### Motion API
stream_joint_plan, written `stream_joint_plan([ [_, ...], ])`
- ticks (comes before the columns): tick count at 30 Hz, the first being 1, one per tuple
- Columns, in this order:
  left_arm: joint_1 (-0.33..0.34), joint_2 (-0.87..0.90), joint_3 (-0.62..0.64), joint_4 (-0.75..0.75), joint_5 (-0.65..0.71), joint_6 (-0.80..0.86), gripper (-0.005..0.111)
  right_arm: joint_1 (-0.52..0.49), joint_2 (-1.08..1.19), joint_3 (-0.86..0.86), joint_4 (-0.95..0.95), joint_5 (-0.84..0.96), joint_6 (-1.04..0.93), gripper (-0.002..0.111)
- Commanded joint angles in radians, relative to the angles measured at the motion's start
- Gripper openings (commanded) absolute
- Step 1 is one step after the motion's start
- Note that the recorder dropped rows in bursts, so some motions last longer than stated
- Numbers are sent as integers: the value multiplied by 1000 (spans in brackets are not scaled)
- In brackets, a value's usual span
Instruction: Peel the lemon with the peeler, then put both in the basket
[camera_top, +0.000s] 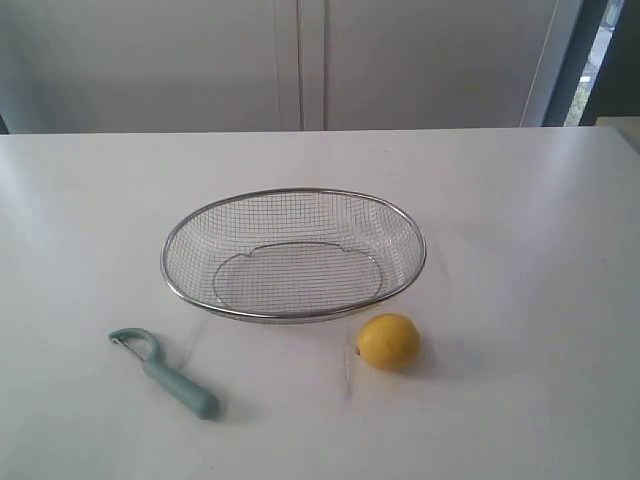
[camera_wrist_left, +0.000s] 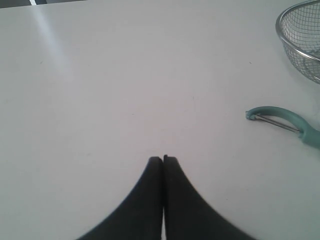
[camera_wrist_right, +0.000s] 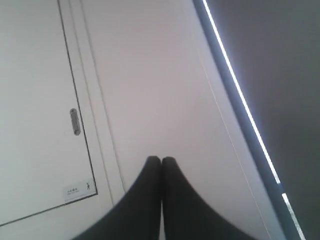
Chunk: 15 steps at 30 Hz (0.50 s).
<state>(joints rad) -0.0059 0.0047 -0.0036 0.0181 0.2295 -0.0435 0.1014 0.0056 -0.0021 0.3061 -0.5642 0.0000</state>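
The yellow lemon (camera_top: 389, 341) rests on the white table just in front of the wire-mesh basket (camera_top: 294, 192), toward its right end. The teal peeler (camera_top: 165, 371) lies flat in front of the basket's left end, its hooked head pointing left. The exterior view shows neither arm. In the left wrist view my left gripper (camera_wrist_left: 163, 159) is shut with nothing in it above bare table; the peeler's head (camera_wrist_left: 280, 119) and the basket rim (camera_wrist_left: 281, 32) show off to one side. My right gripper (camera_wrist_right: 161, 159) is shut and empty, aimed at a wall and door, with no task object in its view.
The white table (camera_top: 520, 260) reaches to a far edge below pale cabinet doors (camera_top: 300, 60). A dark frame and bright window strip (camera_top: 585, 60) stand at the back right. The right wrist view shows a door panel with a small handle (camera_wrist_right: 74, 121).
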Motion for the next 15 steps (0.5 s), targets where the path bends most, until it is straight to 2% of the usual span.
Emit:
stream_joint_plan([
  [1,-6,-5,4,-2,4,4,0,-4,-6,2,105,-18,0,0],
  [6,-6,-5,4,-2,4,4,0,-4,-6,2,107,-89,0,0],
  [15,-6,-5,4,-2,4,4,0,-4,-6,-11,109,-97,0,0],
])
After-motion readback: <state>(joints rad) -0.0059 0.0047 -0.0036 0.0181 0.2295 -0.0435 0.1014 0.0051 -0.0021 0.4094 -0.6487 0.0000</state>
